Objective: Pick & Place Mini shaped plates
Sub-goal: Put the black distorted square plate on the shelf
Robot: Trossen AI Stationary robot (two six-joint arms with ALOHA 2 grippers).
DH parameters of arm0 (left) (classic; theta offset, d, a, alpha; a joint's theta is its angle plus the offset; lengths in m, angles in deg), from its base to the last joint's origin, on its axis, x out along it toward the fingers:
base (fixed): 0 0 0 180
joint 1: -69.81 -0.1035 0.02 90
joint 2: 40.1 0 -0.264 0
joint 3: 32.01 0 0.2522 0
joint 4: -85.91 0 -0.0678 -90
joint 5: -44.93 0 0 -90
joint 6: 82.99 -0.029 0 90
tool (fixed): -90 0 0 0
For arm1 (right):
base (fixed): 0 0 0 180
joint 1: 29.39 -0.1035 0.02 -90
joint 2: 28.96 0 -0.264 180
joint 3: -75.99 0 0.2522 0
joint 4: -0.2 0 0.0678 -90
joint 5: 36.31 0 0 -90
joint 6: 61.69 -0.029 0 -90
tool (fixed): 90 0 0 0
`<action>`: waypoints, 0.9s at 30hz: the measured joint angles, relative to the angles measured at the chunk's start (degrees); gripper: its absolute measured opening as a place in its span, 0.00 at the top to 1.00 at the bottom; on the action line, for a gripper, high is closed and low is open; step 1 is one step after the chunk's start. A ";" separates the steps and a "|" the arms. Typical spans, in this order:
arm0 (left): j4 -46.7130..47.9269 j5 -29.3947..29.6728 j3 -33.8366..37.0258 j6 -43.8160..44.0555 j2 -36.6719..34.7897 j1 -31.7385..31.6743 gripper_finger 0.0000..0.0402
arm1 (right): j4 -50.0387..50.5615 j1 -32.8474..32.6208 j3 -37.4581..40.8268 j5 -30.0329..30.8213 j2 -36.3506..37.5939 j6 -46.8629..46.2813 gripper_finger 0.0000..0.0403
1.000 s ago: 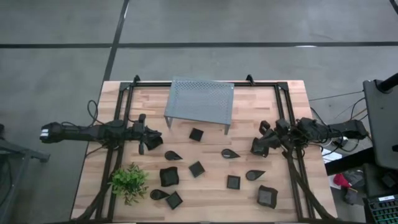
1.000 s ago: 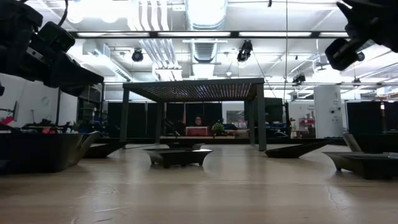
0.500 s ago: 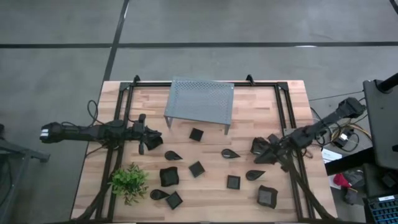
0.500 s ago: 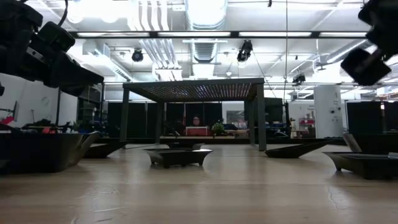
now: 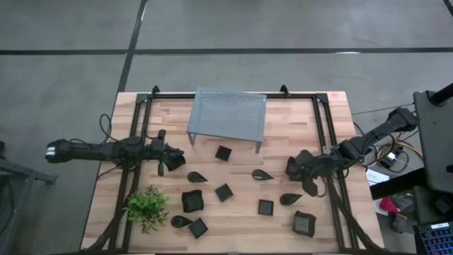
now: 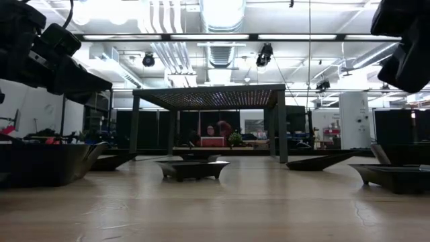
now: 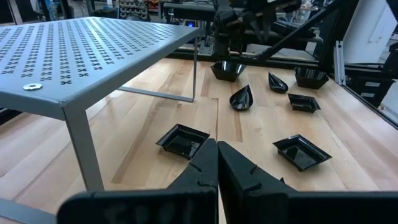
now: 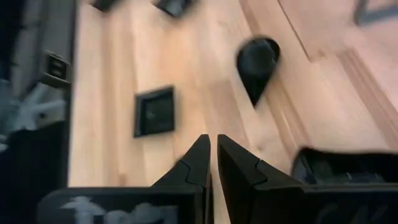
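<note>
Several mini shaped plates, small black dishes, lie flat on the wooden table: a square one (image 5: 224, 152), teardrops (image 5: 260, 174) (image 5: 289, 200), a square (image 5: 265, 207) and a larger one (image 5: 304, 224). My right gripper (image 5: 310, 185) hangs above the table's right side, tipped downward, its fingers (image 8: 199, 162) shut with nothing between them. Its wrist view shows a teardrop plate (image 8: 256, 62), a square plate (image 8: 154, 111) and a larger plate (image 8: 342, 165) below it. My left gripper (image 5: 177, 159) waits shut at the left, clear of the table (image 7: 216, 149).
The grey perforated rack (image 5: 228, 113) stands on its legs at the far middle. A small green plant (image 5: 147, 205) sits near left. Black frame rails (image 5: 134, 177) run along both sides of the table. More plates lie near the plant (image 5: 192, 201).
My right gripper has swung from beside the right rail toward the table's near edge and has tipped from about level to slanting down at the plates. It stays shut. No plate has moved.
</note>
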 joint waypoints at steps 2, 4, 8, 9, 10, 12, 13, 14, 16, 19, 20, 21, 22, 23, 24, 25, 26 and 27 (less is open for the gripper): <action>0.00 0.00 0.00 0.00 0.00 0.01 1.00 | 2.08 -0.02 -1.56 -0.20 -2.65 -0.10 0.93; 0.00 0.00 0.00 0.00 0.00 0.00 1.00 | 2.35 0.00 -2.47 -0.30 -5.01 1.05 0.92; -0.02 0.00 0.00 -0.02 0.00 0.02 1.00 | 4.67 0.02 -4.00 -0.30 -9.19 0.32 0.87; -0.01 0.00 0.00 0.00 -0.02 0.01 1.00 | 5.70 0.02 -4.29 -0.19 -10.18 -0.12 0.85; -0.01 0.00 0.00 -0.02 0.00 0.01 1.00 | 6.96 0.02 -4.53 -0.10 -11.21 -0.57 0.83; -0.07 0.00 0.00 0.00 -0.01 0.01 1.00 | 8.75 0.02 -4.81 -0.04 -13.27 -1.47 0.77; -0.07 0.00 0.00 0.00 -0.02 0.02 1.00 | 9.72 0.05 -4.81 0.02 -14.17 -2.17 0.75; -0.09 0.00 0.00 0.00 0.00 0.00 1.00 | 10.57 0.05 -4.81 0.19 -15.02 -2.68 0.73; -0.17 0.00 0.00 0.00 0.00 0.00 1.00 | 11.25 0.05 -4.76 0.34 -16.62 -3.31 0.70; -0.23 0.00 0.04 0.00 0.00 0.00 1.00 | 12.67 0.05 -4.67 1.83 -18.53 -4.63 0.68; -0.27 0.00 0.04 -0.01 0.00 0.00 1.00 | 12.96 0.05 -4.71 2.49 -19.15 -4.68 0.68; -0.28 0.00 0.04 -0.02 0.00 0.00 1.00 | 13.29 0.05 -4.73 2.92 -19.70 -4.67 0.68; -0.28 0.00 0.04 0.00 0.00 0.00 1.00 | 13.42 0.08 -4.73 2.99 -20.21 -4.63 0.68; -0.33 0.00 0.04 -0.02 0.00 0.00 1.00 | 13.37 0.09 -4.74 3.12 -20.72 -4.55 0.69; -0.37 0.00 0.04 0.00 0.00 0.00 1.00 | 13.42 0.09 -4.74 3.27 -21.27 -4.53 0.69; -0.39 0.00 0.04 0.00 0.00 0.02 1.00 | 13.51 0.09 -4.74 3.68 -21.88 -4.52 0.70; -0.37 0.00 0.04 0.00 0.00 0.02 1.00 | 13.62 0.09 -4.73 4.11 -22.51 -4.53 0.70; -0.43 0.00 0.04 0.00 0.00 0.01 1.00 | 13.83 0.09 -4.74 4.45 -23.14 -4.49 0.71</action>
